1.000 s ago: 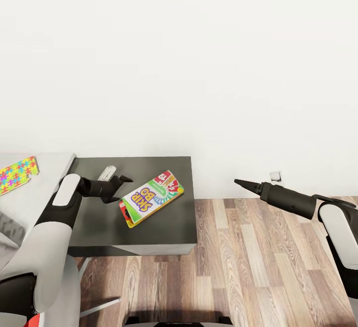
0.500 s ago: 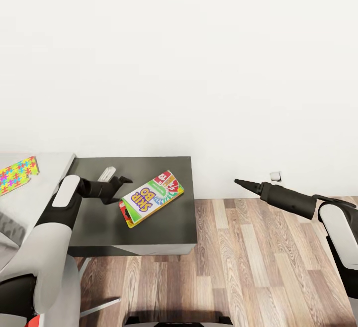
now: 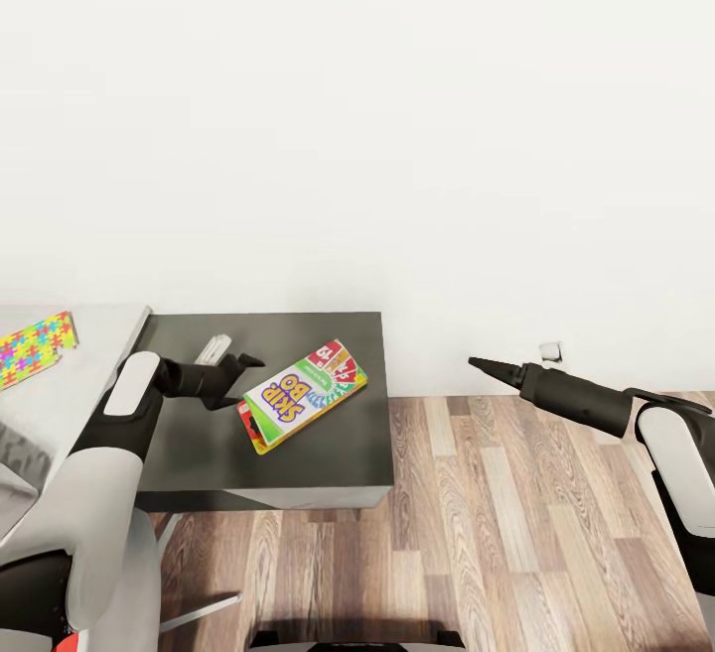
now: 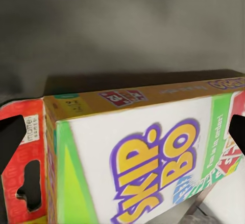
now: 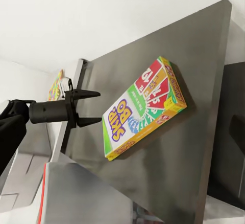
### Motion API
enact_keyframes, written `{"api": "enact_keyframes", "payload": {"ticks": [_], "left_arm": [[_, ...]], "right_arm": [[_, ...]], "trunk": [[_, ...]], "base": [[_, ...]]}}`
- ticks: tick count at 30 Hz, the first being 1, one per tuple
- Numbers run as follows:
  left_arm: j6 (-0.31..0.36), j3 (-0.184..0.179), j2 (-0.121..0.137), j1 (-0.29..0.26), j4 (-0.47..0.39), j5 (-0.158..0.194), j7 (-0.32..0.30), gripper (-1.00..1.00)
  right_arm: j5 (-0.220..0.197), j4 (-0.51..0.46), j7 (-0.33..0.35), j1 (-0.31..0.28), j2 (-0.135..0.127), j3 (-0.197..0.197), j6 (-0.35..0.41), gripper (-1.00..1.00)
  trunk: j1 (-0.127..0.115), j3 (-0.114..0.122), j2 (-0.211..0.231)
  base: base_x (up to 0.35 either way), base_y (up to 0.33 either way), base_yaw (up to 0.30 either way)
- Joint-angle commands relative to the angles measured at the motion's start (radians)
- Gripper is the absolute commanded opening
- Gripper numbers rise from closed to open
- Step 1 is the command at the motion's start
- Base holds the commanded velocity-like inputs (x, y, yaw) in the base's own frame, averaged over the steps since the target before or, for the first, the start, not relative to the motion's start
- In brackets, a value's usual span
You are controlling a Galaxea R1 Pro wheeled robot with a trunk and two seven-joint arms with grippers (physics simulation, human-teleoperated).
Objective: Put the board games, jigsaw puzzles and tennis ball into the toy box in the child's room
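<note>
1. Peeking in at the far left of the head view, a jigsaw puzzle lies flat on the pale grey worktop. It looks like a thin, stiff board with little height to pinch, so an edge would probably be the place to take it.

2. Next comes the left gripper, held low over the dark cabinet, its fingers spread apart and pointing at the near short end of the SKIP-BO board game. The right wrist view shows the two fingers clearly parted and just short of the box, not touching it.

3. The SKIP-BO board game lies flat and skewed on the dark cabinet top, well inside its edges. It appears to be a light, stiff card box with a glossy print, so it may slide on the smooth top when pushed rather than lift. Judging from the left wrist view, where the box's end sits between the dark fingertips, a pinch across the width near the red hang-tab end seems the natural hold; squeezing too hard could dent the card.

4. At the right, the right gripper hangs over the wood floor, away from everything, fingers pressed together to a point and holding nothing.
</note>
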Motion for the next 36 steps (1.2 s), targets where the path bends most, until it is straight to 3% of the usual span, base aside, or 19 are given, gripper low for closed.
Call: {"api": "enact_keyframes", "payload": {"ticks": [1, 23, 36], "left_arm": [[0.003, 0.001, 0.0, -0.001, -0.001, 0.01, 0.01, 1.0], [0.003, -0.004, 0.001, -0.001, 0.002, 0.029, 0.012, 1.0], [0.003, -0.006, 0.0, -0.001, 0.003, 0.029, 0.012, 1.0]], "right_arm": [[0.008, 0.0, 0.009, -0.001, 0.0, -0.001, 0.004, 1.0], [0.008, 0.0, 0.009, 0.0, -0.001, -0.004, 0.004, 1.0], [0.007, -0.001, 0.009, 0.003, -0.001, -0.006, 0.004, 1.0]], "trunk": [[0.001, -0.001, -0.002], [0.001, -0.001, -0.002], [0.001, -0.001, -0.002]], "base": [[0.0, 0.0, -0.025], [0.0, 0.0, -0.182], [0.0, 0.0, -0.054]]}}
